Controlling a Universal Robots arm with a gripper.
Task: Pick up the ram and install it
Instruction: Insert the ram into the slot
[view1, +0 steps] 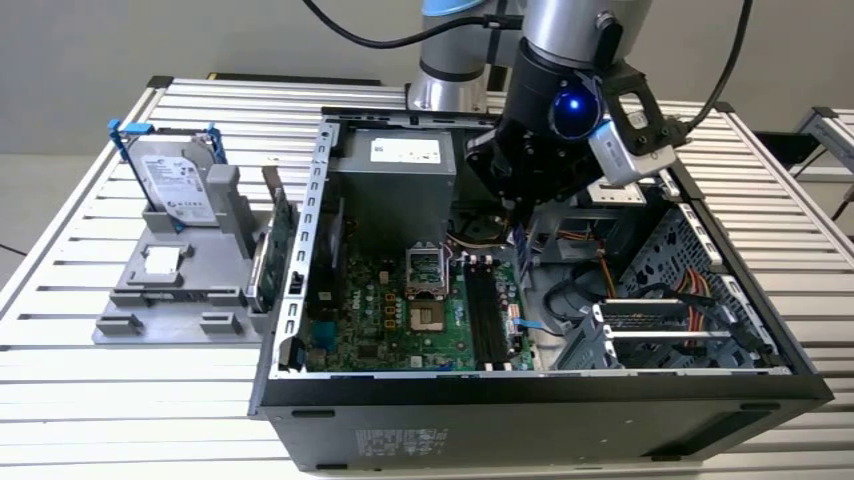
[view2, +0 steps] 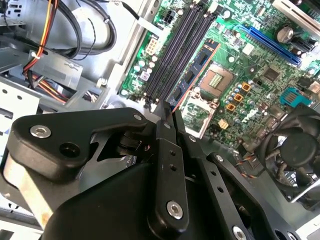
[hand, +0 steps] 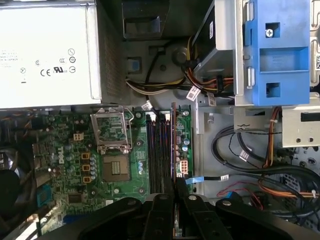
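Gripper: our black two-fingered gripper (view2: 167, 117) is pinched on the ram – its fingers (hand: 161, 200) meet around one end of the thin board in both wrist views, with no gap between them beyond the board itself.
Ram: the thin, long, bluish-green strip of circuit board with small dark chips (view2: 192, 75) runs straight out from the fingertips, edge-on to the first wrist view (hand: 173, 145), where it reads as a narrow reddish line.
Where it sits: directly beyond the fingertips, over the row of long black memory slots (view2: 172, 50) on the green motherboard (hand: 65, 150). We judge it lined up lengthwise with the slots and hovering just above them or beside the outermost one – we cannot tell whether its lower edge touches a slot.
Done so far: the pick-up is finished, as we read it; the ram is off its stand and carried into the open black computer case (view1: 534, 410), where the gripper (view1: 527, 205) hangs over the board.
Left to do: seating. The ram looks tilted and raised rather than sunk flush, so we judge it not pressed home.
Nearby: beside the gripper lie the bare square processor socket (hand: 112, 165) and, farther off, the grey power supply box (hand: 47, 55); the blue plastic drive bracket (hand: 277, 50) and bundled cables (hand: 250, 165) lie on the other side.
Outside the case: a silver hard drive in a blue frame (view1: 174, 175) stands on a grey holder, well apart from the gripper.
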